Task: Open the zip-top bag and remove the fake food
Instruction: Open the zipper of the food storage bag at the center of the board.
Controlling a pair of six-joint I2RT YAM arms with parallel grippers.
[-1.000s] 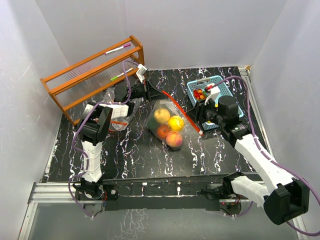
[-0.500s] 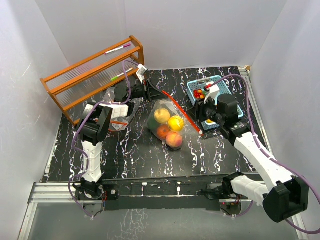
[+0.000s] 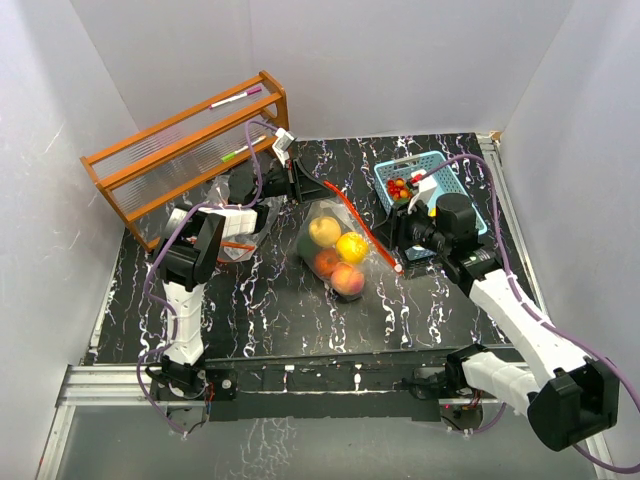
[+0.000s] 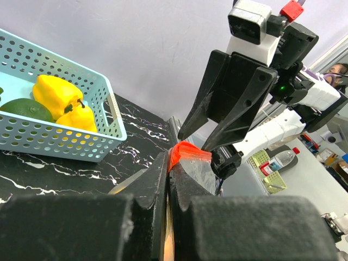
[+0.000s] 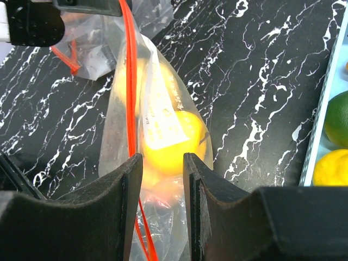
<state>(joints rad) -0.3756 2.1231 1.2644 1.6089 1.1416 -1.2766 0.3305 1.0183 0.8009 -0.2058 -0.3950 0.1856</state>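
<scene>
Black marbled table (image 3: 270, 300), with a wooden rack (image 3: 150, 165) along the back left. The biggest change is the right arm. Half a sec ago its wrist was almost where it is now. It has barely moved, so the right gripper (image 3: 400, 252) is still at the near end of the red zip strip (image 3: 360, 225).

The bag (image 3: 330, 210) hasn't shifted. It lies mid-table between the two arms, with the strip stretched diagonally. The left gripper (image 3: 302, 186) is clenched on the bag's far corner; its wrist cam shows the fingers pressed together w/ red strip and plastic pinched between. The right one is released, jaws apart and straddling the near corner, nothing pinched yet. I'd say the bag isn't open yet and the right arm is lining up for a bite on the strip, i.e. the pull-apart is yet to come.

The fake food (image 3: 348, 278) is approx four pieces in yellow, peach and orange-red, all inside the bag.

Hard to make out:
- Can't tell if the zip has parted at all.
- Can't tell which lip the left fingers hold.
- From above, the right fingertips are hidden under their own wrist.
- The basket contents are partly covered by that arm.
</scene>
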